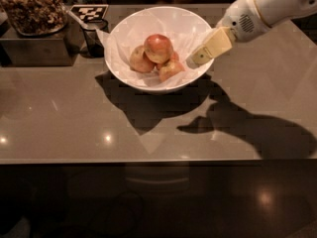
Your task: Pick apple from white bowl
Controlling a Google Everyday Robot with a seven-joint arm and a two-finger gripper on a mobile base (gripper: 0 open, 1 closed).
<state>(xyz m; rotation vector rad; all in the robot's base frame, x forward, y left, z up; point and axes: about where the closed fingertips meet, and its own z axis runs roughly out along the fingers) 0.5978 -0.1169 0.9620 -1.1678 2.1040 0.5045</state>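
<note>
Camera view, only one.

- White bowl is sitting on the grey worktop, far of centre. Crumpled white paper is lining it and poking over the left rim.
- Three reddish-yellow fruits are lying in the bowl, bunched together. The apple is riding on top. A second fruit is resting at its left and a third fruit at its near right. All three are touching.
- The hand, cream-coloured, is hanging over the bowl's right rim, angling down and left into the bowl. Its tip is sitting just beside the third fruit; cannot tell if it is touching. It is showing as a single slab from this angle, but it is spread. It is carrying nothing that shows.
- White arm is coming in from the far right corner.
- Arm's shadow is falling across the worktop, near and right of the bowl.
- Dark tray of brown clumps is standing at far left, well apart from the hand.
- Black-and-white checkered marker is lying between tray and bowl, with a small dark holder just beside the bowl's left side.
</note>
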